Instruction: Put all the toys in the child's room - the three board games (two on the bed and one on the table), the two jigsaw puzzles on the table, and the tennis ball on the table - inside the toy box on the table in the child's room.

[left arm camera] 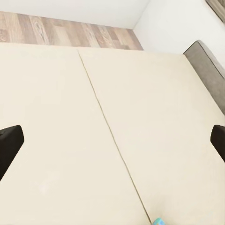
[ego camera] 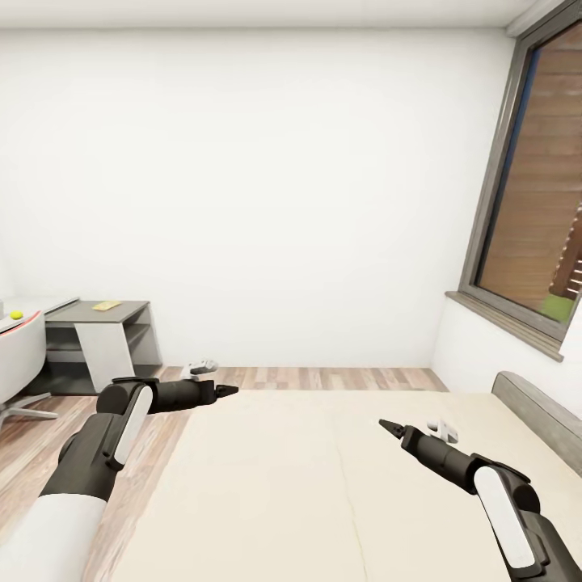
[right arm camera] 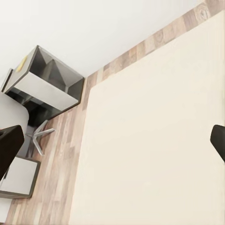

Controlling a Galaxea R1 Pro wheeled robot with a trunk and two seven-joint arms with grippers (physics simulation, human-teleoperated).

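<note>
The bed (ego camera: 323, 485) spreads its bare cream mattress under both arms. My left gripper (ego camera: 227, 391) hovers open over the mattress's left edge, and its fingers (left arm camera: 9, 145) stand wide apart above the bed (left arm camera: 112, 84). My right gripper (ego camera: 386, 424) hangs open over the middle of the mattress, nothing between its fingers (right arm camera: 9, 145). The tennis ball (ego camera: 16, 314) lies on the pale table (ego camera: 40, 305) at the far left. A small light-blue and green corner (left arm camera: 158, 221) lies on the mattress; I cannot tell whether it is a board game. The jigsaw puzzles and the toy box are out of view.
A lower dark-grey desk (ego camera: 101, 327) with a yellow slip on it stands against the white wall. A white chair (ego camera: 20, 356) is in front of the table. Wood-plank floor (ego camera: 323, 378) runs past the bed. A grey headboard (ego camera: 537, 408) and a window (ego camera: 537, 186) are at the right.
</note>
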